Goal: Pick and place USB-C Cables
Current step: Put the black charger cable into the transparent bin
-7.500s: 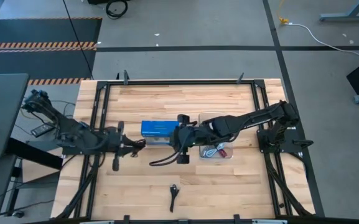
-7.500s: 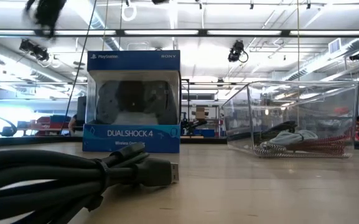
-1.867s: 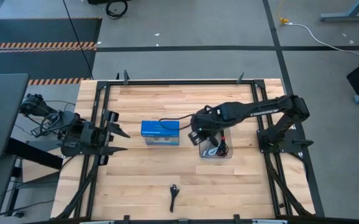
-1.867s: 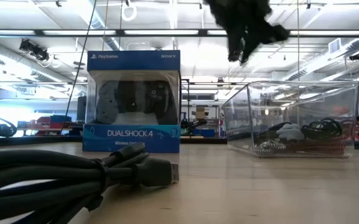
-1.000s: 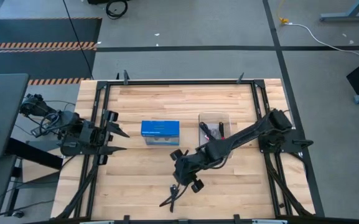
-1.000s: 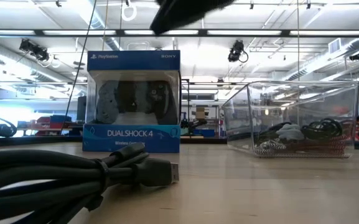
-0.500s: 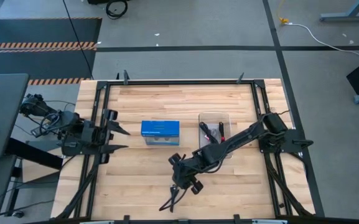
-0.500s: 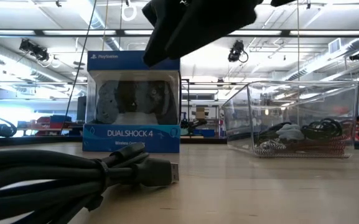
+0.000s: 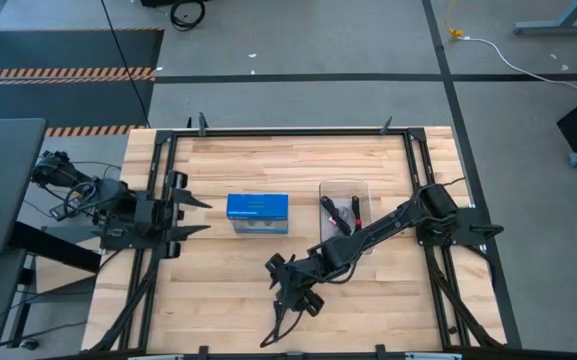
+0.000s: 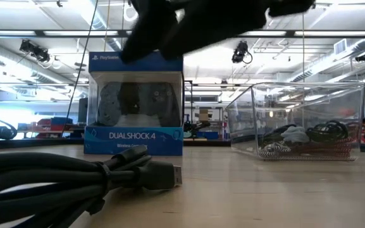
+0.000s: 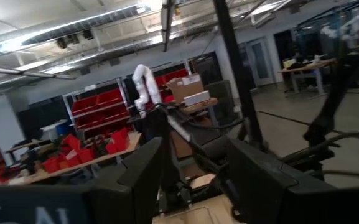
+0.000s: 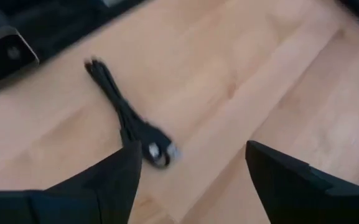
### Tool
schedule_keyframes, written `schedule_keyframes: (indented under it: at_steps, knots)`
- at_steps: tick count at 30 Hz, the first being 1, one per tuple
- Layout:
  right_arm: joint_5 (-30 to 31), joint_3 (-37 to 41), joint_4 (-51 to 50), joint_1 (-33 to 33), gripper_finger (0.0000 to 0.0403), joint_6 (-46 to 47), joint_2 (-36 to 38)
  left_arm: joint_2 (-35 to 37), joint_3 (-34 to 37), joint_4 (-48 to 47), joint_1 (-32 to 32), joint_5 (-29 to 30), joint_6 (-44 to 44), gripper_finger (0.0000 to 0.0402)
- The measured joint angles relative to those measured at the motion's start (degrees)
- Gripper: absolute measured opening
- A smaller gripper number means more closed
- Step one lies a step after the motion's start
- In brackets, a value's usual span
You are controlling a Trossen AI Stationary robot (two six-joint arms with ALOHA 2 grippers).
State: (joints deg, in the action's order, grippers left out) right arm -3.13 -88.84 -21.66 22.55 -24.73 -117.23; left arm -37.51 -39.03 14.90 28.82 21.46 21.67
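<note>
One black USB-C cable (image 12: 127, 116), bundled, lies on the wooden table near its front edge; it is also seen as the black cable (image 9: 275, 326) in the high view and the black cable (image 10: 74, 180) close up in the low view. My right gripper (image 9: 289, 287) hovers open just above and beyond it, and in its wrist view my right gripper (image 12: 195, 180) has nothing between its fingers. More cables (image 10: 309, 136) lie in the clear tray (image 9: 345, 185). My left gripper (image 9: 186, 215) waits open at the table's left edge.
A blue box (image 9: 257, 212) stands upright at the table's middle, left of the clear tray (image 10: 252, 107). A black frame runs along the table's edges. Bare wood lies around the cable at the front.
My right gripper has moved toward the table's near edge and come down toward the black cable. The cable has stayed where it lay.
</note>
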Motion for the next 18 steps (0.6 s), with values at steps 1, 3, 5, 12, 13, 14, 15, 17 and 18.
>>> schedule_keyframes:
  at_steps: [1,3,5,12,13,14,15,17,18]
  knots:
    - [-0.3,0.0,0.9,0.2,0.0295,-0.5,0.0,0.0,0.0,0.0,0.0,0.6,-0.4,0.0188]
    - [-1.5,-0.1,3.1,0.6,0.03,-0.9,-0.7,0.0,0.0,-0.1,0.0,1.0,-1.7,0.0188]
    - [-1.5,0.0,2.8,1.1,0.0304,-1.0,-1.5,-0.1,0.0,-0.2,0.0,1.0,-3.2,0.0188]
    - [-1.4,-0.2,4.9,2.6,0.0304,-2.7,-5.2,-1.5,0.0,-2.9,0.0,0.9,-10.1,0.0188]
    - [-1.4,-0.2,6.5,2.6,0.0304,-2.7,-5.8,-1.9,0.0,-3.0,0.1,0.8,-11.1,0.0188]
    - [-1.2,-0.4,8.0,2.6,0.0305,-2.6,-6.1,-2.0,0.0,-3.7,0.1,0.8,-12.3,0.0188]
    - [-1.0,-0.4,7.7,2.8,0.0305,-2.6,-6.3,-2.4,0.0,-4.5,0.3,0.9,-13.2,0.0188]
    - [-1.0,-0.5,8.7,2.9,0.0305,-2.5,-7.3,-3.3,-0.1,-4.4,0.8,1.1,-15.0,0.0188]
    - [-1.0,-0.5,8.3,2.9,0.0305,-2.5,-7.6,-3.6,-0.1,-5.0,1.2,1.2,-15.3,0.0188]
